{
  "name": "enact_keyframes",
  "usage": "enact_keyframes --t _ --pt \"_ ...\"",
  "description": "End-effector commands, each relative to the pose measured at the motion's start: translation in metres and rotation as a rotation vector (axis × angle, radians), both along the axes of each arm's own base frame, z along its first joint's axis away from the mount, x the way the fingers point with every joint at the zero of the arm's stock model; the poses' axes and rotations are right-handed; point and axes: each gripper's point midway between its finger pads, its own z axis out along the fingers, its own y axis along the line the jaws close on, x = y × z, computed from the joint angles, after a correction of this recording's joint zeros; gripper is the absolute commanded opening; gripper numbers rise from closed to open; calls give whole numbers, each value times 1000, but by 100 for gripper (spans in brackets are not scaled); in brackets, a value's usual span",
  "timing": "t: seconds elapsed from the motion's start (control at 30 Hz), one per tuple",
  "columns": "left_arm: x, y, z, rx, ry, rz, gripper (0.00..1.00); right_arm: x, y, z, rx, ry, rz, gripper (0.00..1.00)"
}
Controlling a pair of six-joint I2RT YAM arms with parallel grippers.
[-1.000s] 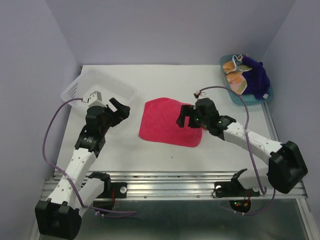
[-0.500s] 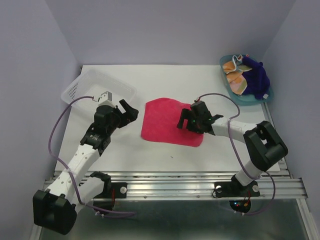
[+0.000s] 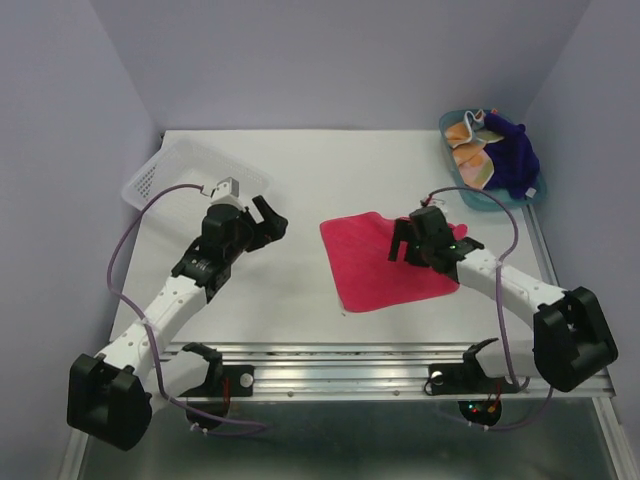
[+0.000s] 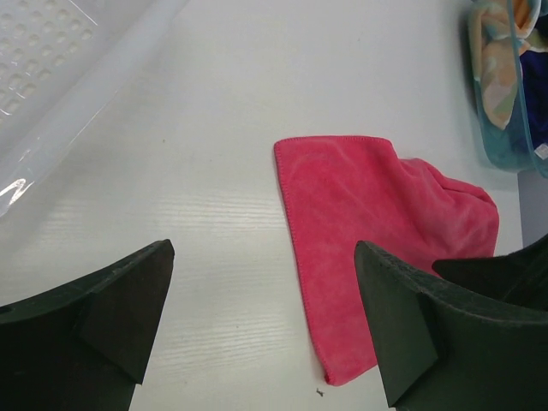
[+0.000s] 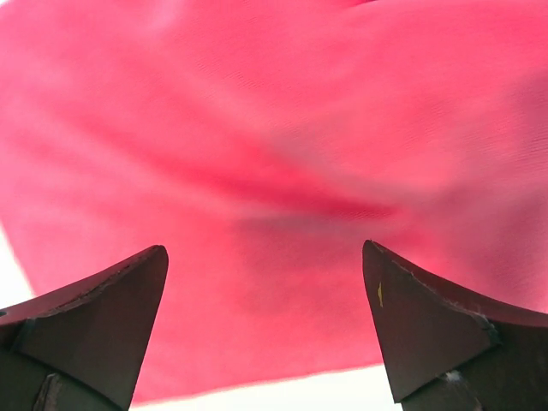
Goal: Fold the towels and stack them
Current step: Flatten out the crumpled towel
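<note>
White laminate counter (image 3: 300, 300), enclosed by pale lilac walls, carries all items.

Task item: bright pink-red cloth towel (image 3: 375, 270) lies right of centre. Its left half is flat; its right half is rumpled into a hump. Orange polka-dot towel (image 3: 475, 160) and dark purple-blue towel (image 3: 515, 155) sit heaped in the teal plastic tray (image 3: 468, 195) at the far right corner.

Right tool (image 3: 402, 242): fingers spread wide, low over the hump, pinching nothing. Left tool (image 3: 272, 215): fingers spread, over bare counter between the towel and the white perforated basket (image 3: 160, 175), apart from both.

Risk, as a judgement: closing on the hump may catch several layers or drag the towel, giving a crooked fold.

Not verifiable: contact between right tool and cloth; the towel's right edge, covered by the arm; edges of the two tangled towels.
</note>
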Motion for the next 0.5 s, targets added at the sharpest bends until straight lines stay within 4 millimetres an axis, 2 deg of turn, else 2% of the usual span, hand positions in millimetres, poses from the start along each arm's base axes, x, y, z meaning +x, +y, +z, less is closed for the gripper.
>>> enact_keyframes --t 0.0,0.03,0.1,0.13,0.17,0.2,0.23,0.27,0.3,0.37,0.47 --pt "13 -15 30 -4 -101 -37 99 -17 65 40 -149 -121 301 100" --pt "15 -18 28 1 -92 -47 99 -30 83 41 -151 -112 358 100" --pt "16 -29 24 12 -78 -73 99 -44 106 35 -159 -104 417 100" --pt "16 -33 21 22 -72 -87 99 -64 131 31 -166 -112 508 100" --pt "17 -35 21 27 -70 -95 99 -75 143 26 -177 -105 549 100" --pt "18 -40 18 32 -59 -104 99 -90 163 17 -197 -84 617 100" --pt "18 -43 17 34 -53 -112 99 -88 167 14 -206 -77 611 100" --pt "18 -46 15 39 -47 -121 99 -100 176 10 -235 -63 650 100" --pt "18 -48 15 43 -44 -125 99 -100 182 6 -293 -75 640 100" --pt "18 -50 12 48 -38 -134 99 -99 179 1 -345 -62 625 100" --pt "22 -44 11 69 -40 -94 99 -100 188 -7 -344 -40 636 100"
